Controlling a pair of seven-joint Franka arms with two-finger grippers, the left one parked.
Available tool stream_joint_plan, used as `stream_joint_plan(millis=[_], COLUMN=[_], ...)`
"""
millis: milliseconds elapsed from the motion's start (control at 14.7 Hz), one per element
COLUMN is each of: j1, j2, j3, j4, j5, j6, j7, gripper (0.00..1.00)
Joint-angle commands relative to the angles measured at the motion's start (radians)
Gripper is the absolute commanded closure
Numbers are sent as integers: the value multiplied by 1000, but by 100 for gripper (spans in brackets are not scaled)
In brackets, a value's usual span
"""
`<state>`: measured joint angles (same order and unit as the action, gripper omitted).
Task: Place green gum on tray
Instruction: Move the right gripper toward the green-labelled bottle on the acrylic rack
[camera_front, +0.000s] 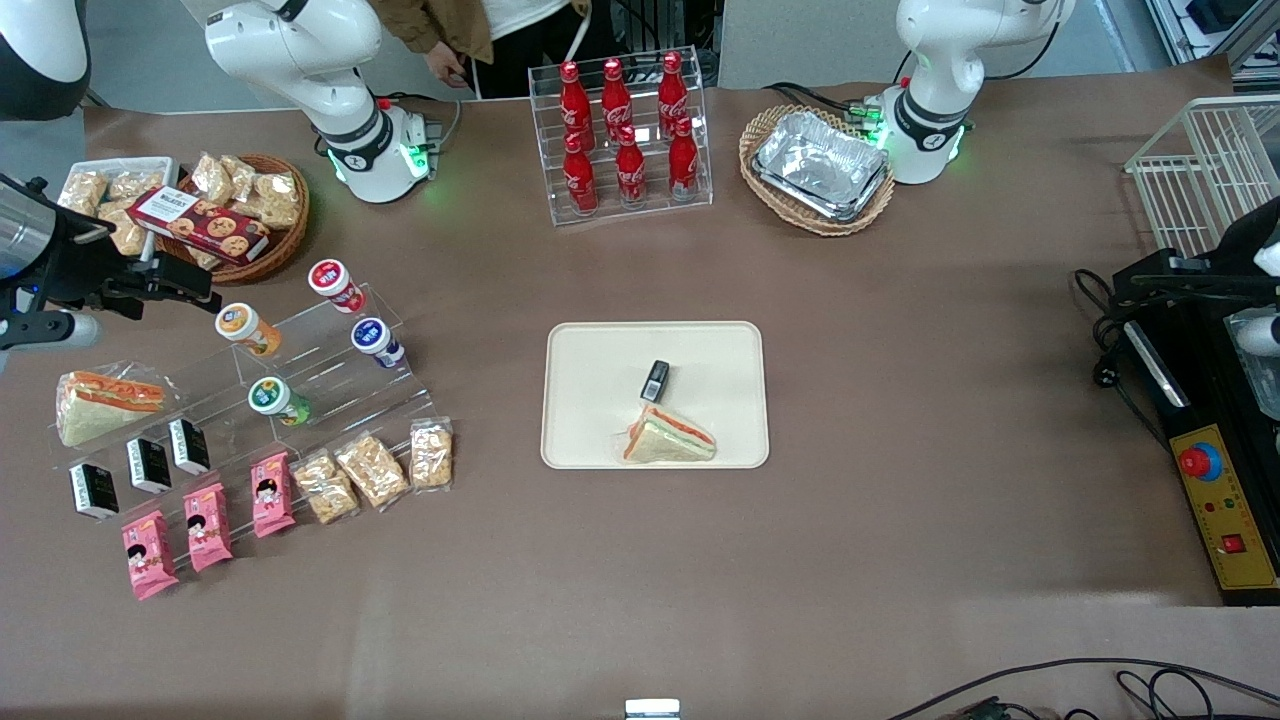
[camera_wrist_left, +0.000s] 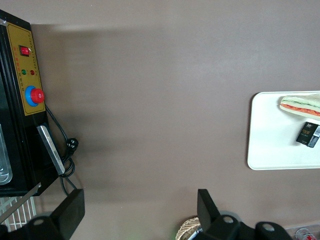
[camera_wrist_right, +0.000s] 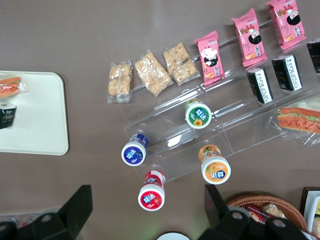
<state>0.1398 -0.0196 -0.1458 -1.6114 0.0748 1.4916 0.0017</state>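
hand (camera_wrist_right: 145, 212) open, empty, hovering high above green gum (camera_wrist_right: 198, 113) on acrylic stand.

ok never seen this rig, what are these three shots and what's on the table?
Two white robot arms sit at a brown table. One shot looks at them from the front; the other two come from cameras on each arm's wrist, looking down. The working arm's gripper hangs open above a clear stepped stand, holding nothing. On the stand stand four small canisters: the green gum, plus orange, blue and red ones. Mid-table lies the cream tray, already carrying a wrapped sandwich and a small black packet. Around them are snack packets, cola bottles in a rack, and baskets.
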Motion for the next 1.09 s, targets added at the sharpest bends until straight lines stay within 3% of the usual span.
stream_joint_plan(millis=[0,477,1023], j1=[-6,-9,-9], j2=[15,20,24], j3=[-2,-38,-57], j4=[16,-106,-355], j5=[7,-12,-13], j6=[-25,136,415], j7=[-31,-262,-333], gripper=[0,0,0])
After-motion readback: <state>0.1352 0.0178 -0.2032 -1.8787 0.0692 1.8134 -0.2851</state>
